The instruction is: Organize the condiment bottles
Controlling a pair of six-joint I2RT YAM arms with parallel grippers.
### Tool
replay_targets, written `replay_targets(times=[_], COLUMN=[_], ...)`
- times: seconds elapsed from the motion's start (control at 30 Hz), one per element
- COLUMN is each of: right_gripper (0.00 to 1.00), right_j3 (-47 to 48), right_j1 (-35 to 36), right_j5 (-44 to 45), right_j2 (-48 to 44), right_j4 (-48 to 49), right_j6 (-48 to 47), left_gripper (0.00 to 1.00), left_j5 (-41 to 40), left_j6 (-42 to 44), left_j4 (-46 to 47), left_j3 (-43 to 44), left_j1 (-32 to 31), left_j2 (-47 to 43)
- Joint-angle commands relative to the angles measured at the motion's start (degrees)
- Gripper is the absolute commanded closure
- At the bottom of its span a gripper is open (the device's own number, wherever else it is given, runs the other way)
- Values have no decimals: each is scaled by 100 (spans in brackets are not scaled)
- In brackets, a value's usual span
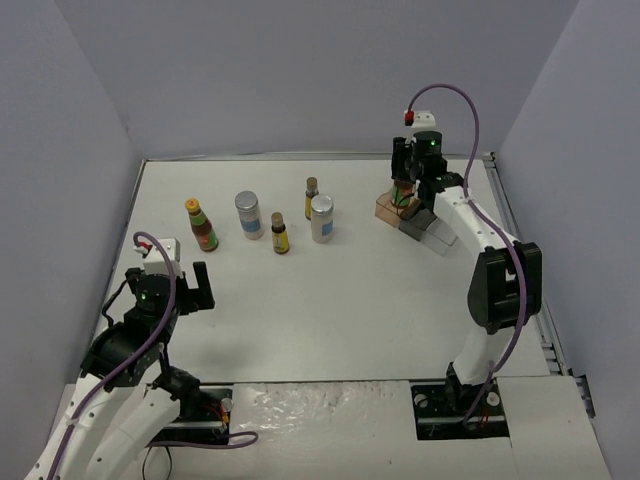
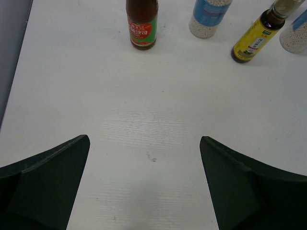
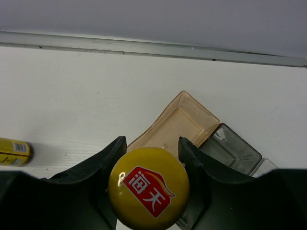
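My right gripper (image 1: 404,186) is shut on a dark red bottle with a yellow cap (image 3: 148,188), held upright over the orange-tinted compartment (image 3: 178,120) of the clear tray (image 1: 432,232). I cannot tell if the bottle's base touches it. On the table to the left stand another dark red bottle (image 1: 202,226), two white jars with silver lids (image 1: 248,215) (image 1: 322,219) and two slim brown yellow-labelled bottles (image 1: 280,234) (image 1: 312,198). My left gripper (image 1: 186,286) is open and empty near the front left, short of the red bottle (image 2: 142,24).
The tray's grey compartment (image 3: 231,147) lies beside the orange one, near the back wall rail (image 3: 153,45). In the left wrist view a white jar (image 2: 209,19) and a slim bottle (image 2: 253,42) stand beyond the fingers (image 2: 62,172).
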Motion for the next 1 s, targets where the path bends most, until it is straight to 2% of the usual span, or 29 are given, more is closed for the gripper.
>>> replay_targets(times=[0.0,0.27,0.6,0.97], right_gripper=[100,100,100,100], right_j3=[679,865,1264,1177], right_j1=[-382,-689,-844,-860], right_j5=[-653,-1087,-1138,-1000], right_j2=[-41,502,1139,1462], right_j4=[1304,1644,1909,2312], right_j6=[-90,-85,-304,-344], left_gripper=[3,3,3,3], left_j5=[-248,-250,-240,-255], left_j6=[83,161,136,127], left_j4=[494,587,587,579], left_j3=[75,1,-8,-10], left_j1=[17,39,47,48], left_j2=[-81,-266,-257,-213])
